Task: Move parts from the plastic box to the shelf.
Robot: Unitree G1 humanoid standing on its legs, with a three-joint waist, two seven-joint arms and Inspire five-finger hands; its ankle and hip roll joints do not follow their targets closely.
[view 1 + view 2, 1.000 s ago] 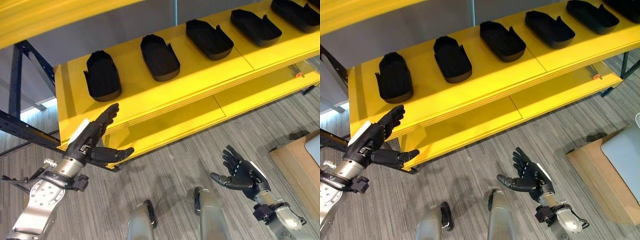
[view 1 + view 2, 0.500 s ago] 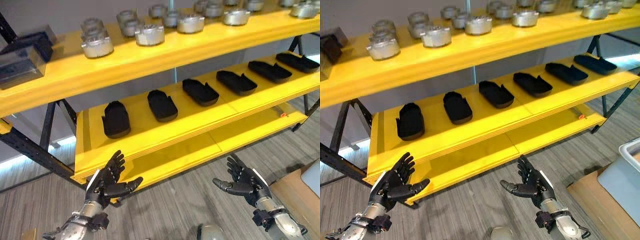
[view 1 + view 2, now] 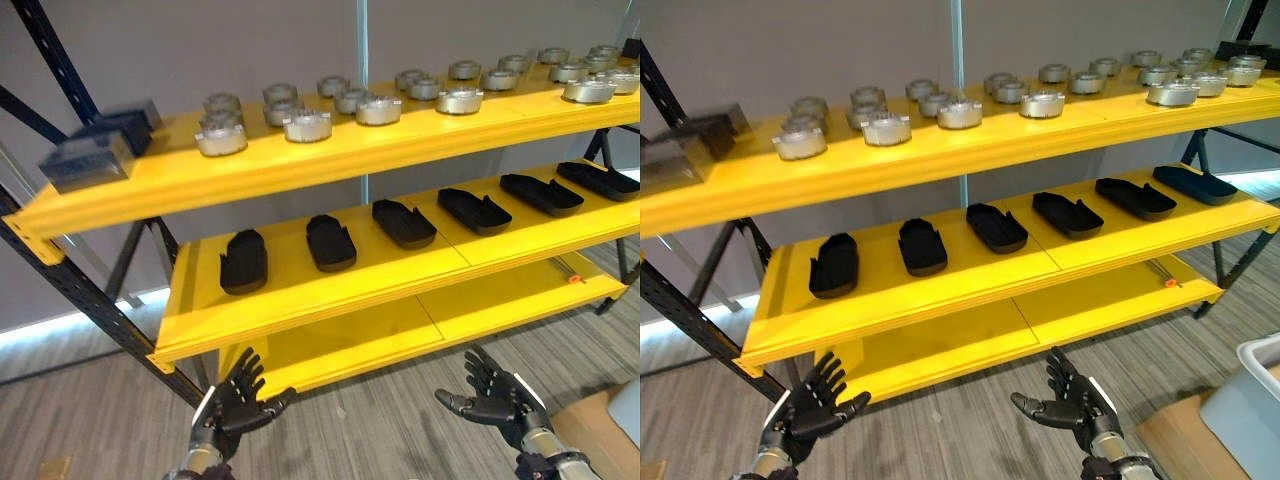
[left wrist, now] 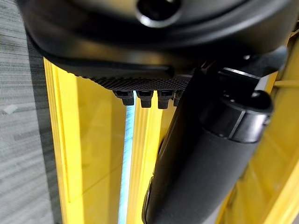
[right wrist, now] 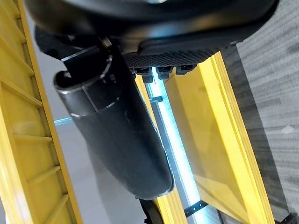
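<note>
A yellow shelf rack point(image 3: 300, 170) stands before me. Its top level carries several round silver metal parts point(image 3: 307, 124). Several black tray-shaped parts point(image 3: 331, 243) lie in a row on the middle level point(image 3: 400, 270). My left hand point(image 3: 237, 405) hovers low in front of the rack's bottom level, open and empty, fingers spread. Off to the right my right hand point(image 3: 497, 396) is held palm inward, open, with nothing in it. In the left wrist view the left thumb point(image 4: 201, 158) stands before the yellow shelf boards. At the right edge sits the corner of a grey plastic box point(image 3: 1255, 395).
The plastic box rests on a brown cardboard box point(image 3: 1175, 440) at the lower right. A dark blurred box point(image 3: 95, 150) sits at the left end of the top level. Black steel uprights point(image 3: 90, 300) frame the rack's left side. Grey striped floor point(image 3: 90, 430) lies below.
The camera has tilted up, so the whole rack with its top level has come into view. Both hands stay open and now sit at the bottom of the picture.
</note>
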